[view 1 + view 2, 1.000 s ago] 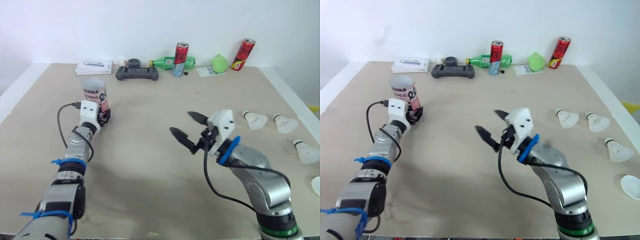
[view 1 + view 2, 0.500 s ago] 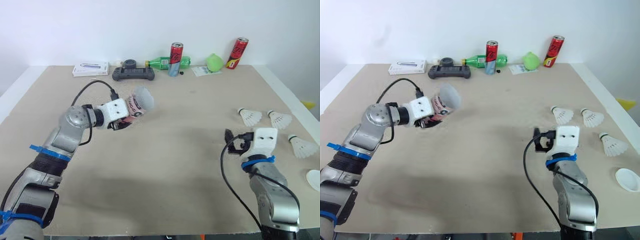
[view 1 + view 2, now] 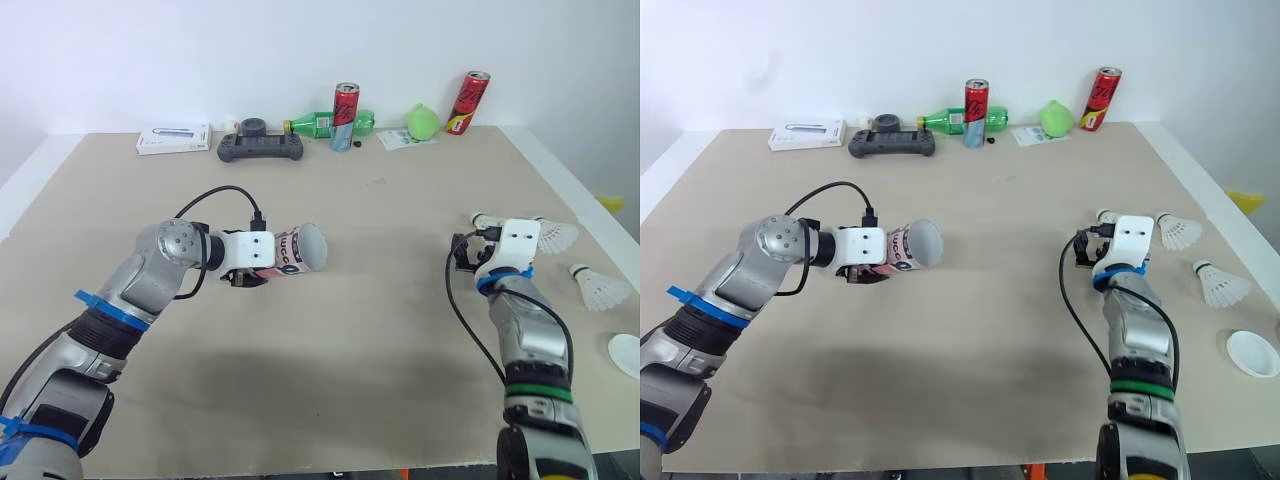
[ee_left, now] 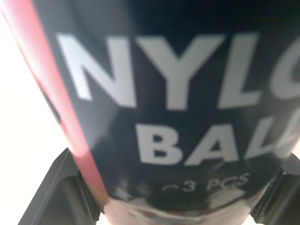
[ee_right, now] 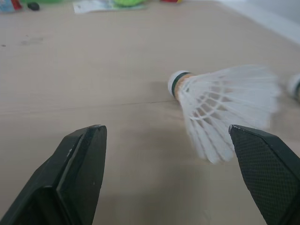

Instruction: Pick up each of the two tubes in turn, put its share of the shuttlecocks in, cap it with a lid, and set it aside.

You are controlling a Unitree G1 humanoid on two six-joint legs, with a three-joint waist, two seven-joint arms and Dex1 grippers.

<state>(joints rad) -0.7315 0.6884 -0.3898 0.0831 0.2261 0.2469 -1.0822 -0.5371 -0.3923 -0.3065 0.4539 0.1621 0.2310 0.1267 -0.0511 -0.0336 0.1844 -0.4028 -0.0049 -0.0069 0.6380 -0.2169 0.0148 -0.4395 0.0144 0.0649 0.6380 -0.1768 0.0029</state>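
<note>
From my head, I see my left gripper [image 3: 243, 272] clamped round the tube [image 3: 290, 250]. It holds the tube tilted above the worktop [image 3: 350, 330], open mouth facing my right side. My right gripper [image 3: 462, 252] sits low, just beside the nearest shuttlecock [image 3: 479, 217]. A second shuttlecock [image 3: 556, 236], a third shuttlecock [image 3: 601, 288] and a lid [image 3: 628, 355] lie further right.

At my left wrist, the tube's printed wall sits tight between both fingers. It looks light and stiff but round and smooth, so I judge it could twist if jostled.

At my right wrist, my fingers [image 5: 79, 173] are spread wide. The nearest shuttlecock lies on its side just ahead, nearer one finger, touching neither. It should weigh almost nothing. The skirt would crush, so I'd pinch the cork end.
</note>
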